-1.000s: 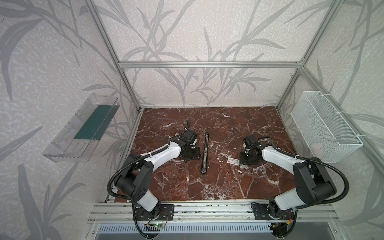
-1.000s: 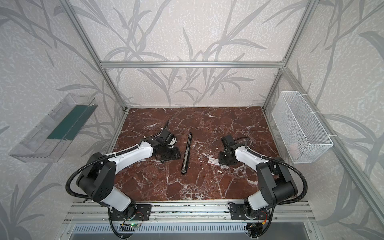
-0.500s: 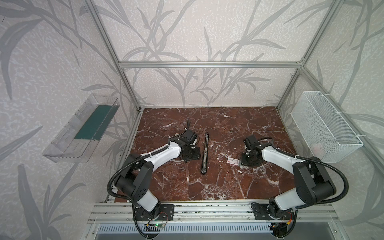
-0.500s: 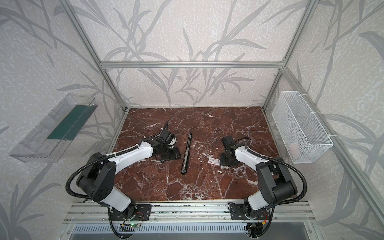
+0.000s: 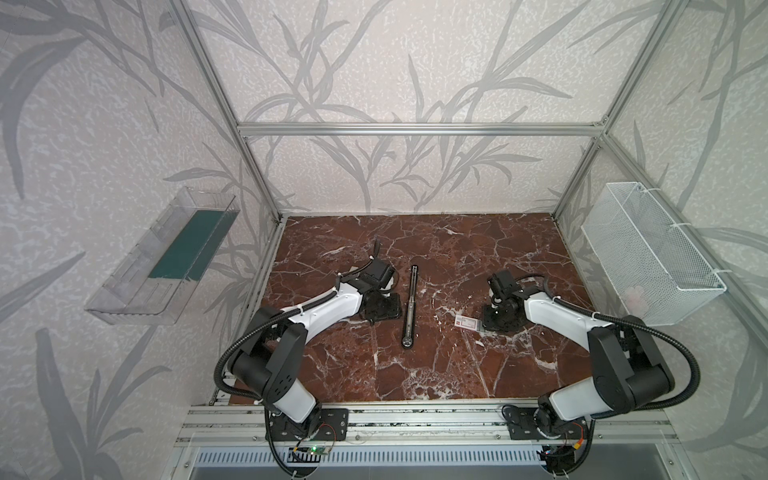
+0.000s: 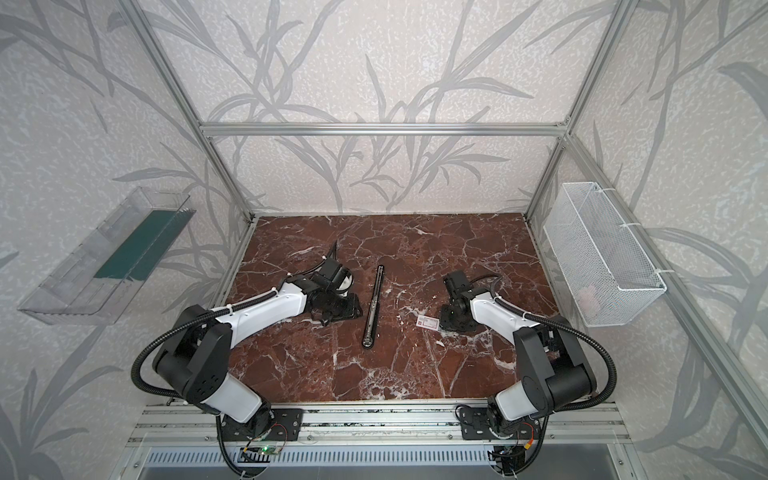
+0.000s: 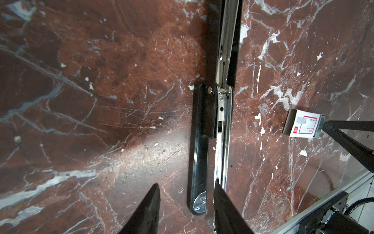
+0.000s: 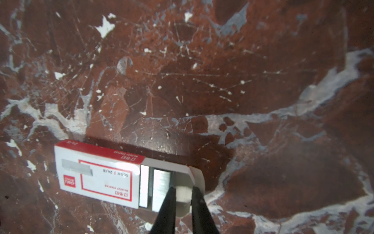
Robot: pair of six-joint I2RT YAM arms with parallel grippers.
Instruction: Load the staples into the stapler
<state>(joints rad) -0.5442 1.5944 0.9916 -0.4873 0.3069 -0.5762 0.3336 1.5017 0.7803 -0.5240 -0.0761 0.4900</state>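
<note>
I see a red-brown marble surface [image 5: 436, 365] inside an aluminium frame [image 5: 415, 129], and all the walls have leaf-pattern wallpaper. A clear shelf [image 5: 166, 257] hangs on the left wall and a white wire basket [image 5: 648, 257] on the right wall. The black stapler [image 5: 409, 307] lies folded open in the middle, with its silver rail showing. My left hand [image 7: 186, 183] is about half open just beside it and grips nothing. To the right lies the staple box [image 8: 97, 172]; the staples [image 8: 160, 188] sit in its pulled-out tray. My right hand [image 8: 183, 189] is almost closed around the tray's end flap, but I cannot tell if it pinches.
</note>
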